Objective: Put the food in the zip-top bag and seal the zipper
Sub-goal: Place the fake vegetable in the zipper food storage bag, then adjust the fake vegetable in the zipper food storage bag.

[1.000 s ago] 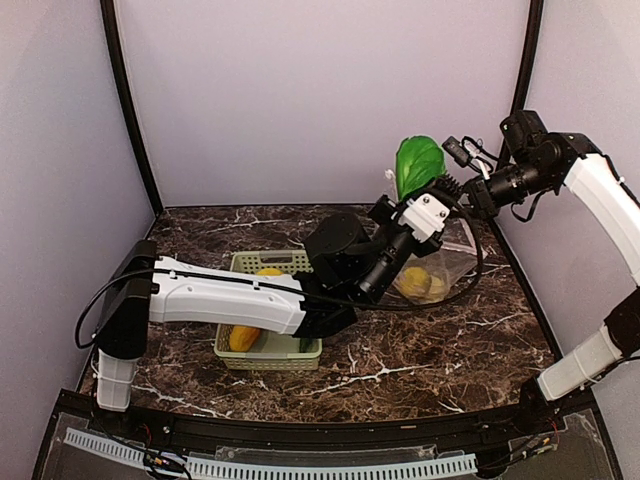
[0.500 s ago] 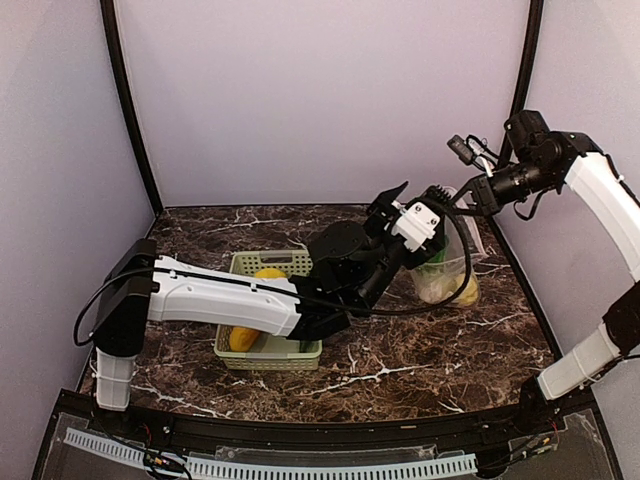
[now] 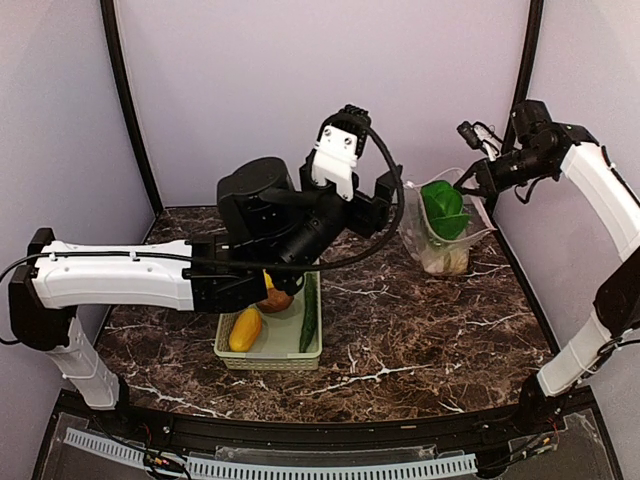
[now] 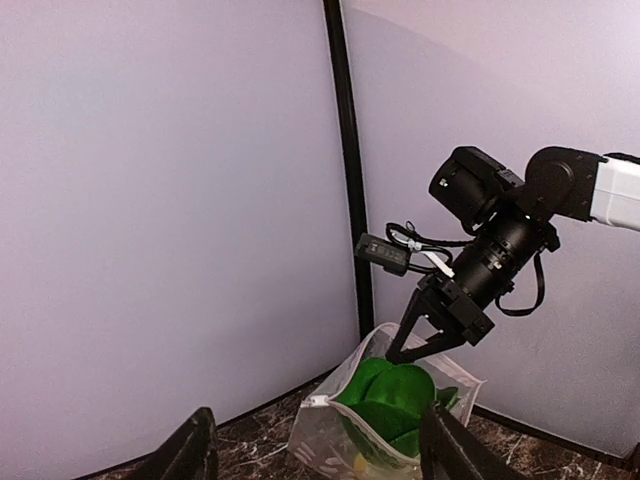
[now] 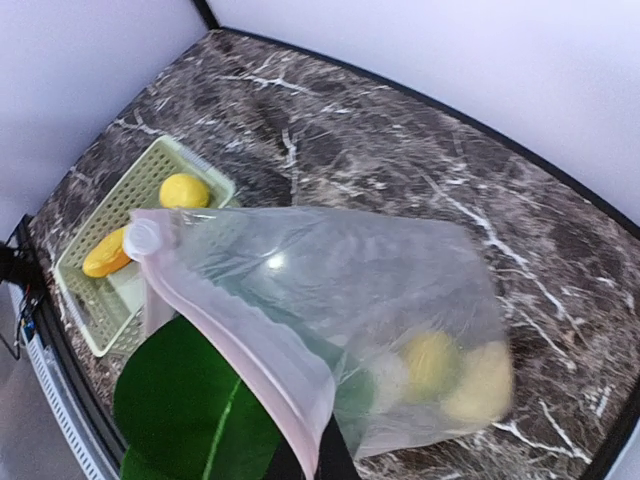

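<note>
Lifted away, left hand (image 4: pixel 318 446) gapes; right hand (image 3: pixel 463 189) pinches crinkly zip-top bag (image 5: pixel 400 285) holding bok choy (image 3: pixel 443 208).

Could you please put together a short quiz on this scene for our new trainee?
1. True or false: the bok choy is at least partly inside the zip-top bag.
2. What does the right gripper pinch? A: the bag's rim. B: a bok choy leaf. C: nothing.
3. Which long dark green item lies in the basket?

Key
1. True.
2. A.
3. The cucumber.
</note>
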Robot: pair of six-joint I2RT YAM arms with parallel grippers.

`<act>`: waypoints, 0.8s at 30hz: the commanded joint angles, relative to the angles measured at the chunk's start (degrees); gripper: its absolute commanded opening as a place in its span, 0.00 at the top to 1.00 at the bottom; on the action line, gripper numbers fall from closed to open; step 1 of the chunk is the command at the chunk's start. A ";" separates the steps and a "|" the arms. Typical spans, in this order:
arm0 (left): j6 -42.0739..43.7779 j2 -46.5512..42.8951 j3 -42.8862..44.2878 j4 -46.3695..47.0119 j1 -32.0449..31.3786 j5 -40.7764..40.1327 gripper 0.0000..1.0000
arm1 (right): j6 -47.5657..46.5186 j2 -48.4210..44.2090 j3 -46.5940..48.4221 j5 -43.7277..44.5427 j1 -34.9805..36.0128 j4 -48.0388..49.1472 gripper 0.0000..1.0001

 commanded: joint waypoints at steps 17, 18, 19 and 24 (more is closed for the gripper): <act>-53.30 11.71 6.93 -32.08 2.11 1.58 0.51 | 4.15 3.62 -7.19 -13.25 8.04 6.76 1.00; -54.58 11.59 6.56 -32.08 2.36 2.49 0.52 | 4.08 3.64 -7.31 -13.28 8.30 6.79 1.00; -55.18 11.57 6.01 -32.07 2.80 2.77 0.53 | 4.06 3.72 -7.44 -13.28 8.60 6.84 1.00; -60.86 11.43 4.98 -34.59 4.72 3.73 0.62 | 4.06 3.72 -7.12 -13.24 9.35 6.85 1.00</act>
